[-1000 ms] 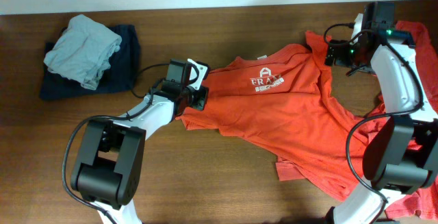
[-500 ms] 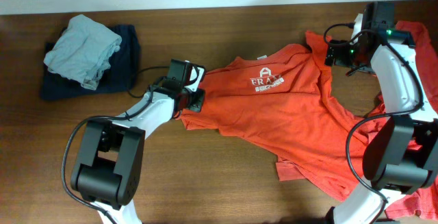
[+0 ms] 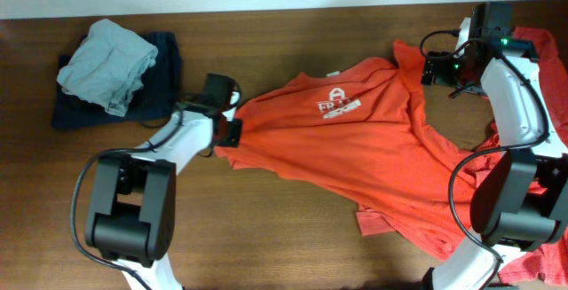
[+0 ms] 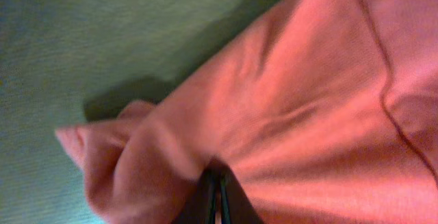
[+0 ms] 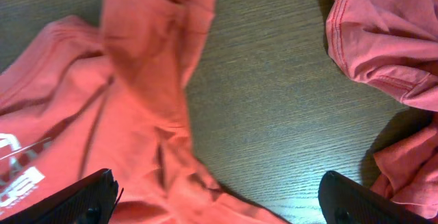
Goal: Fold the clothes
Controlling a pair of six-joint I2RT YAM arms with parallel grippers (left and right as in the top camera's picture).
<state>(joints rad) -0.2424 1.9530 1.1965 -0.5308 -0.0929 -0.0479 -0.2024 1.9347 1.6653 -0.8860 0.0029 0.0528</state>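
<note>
Orange T-shirt [image 3: 373, 148], grey pile [image 3: 106, 64] overhead only

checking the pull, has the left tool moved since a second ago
Yes: the left tool, shut on the shirt, moved left toward the dark folded pile.

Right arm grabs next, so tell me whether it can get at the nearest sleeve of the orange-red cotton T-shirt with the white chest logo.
Probably yes: the open right gripper hangs by that T-shirt sleeve, nothing between them.
</note>
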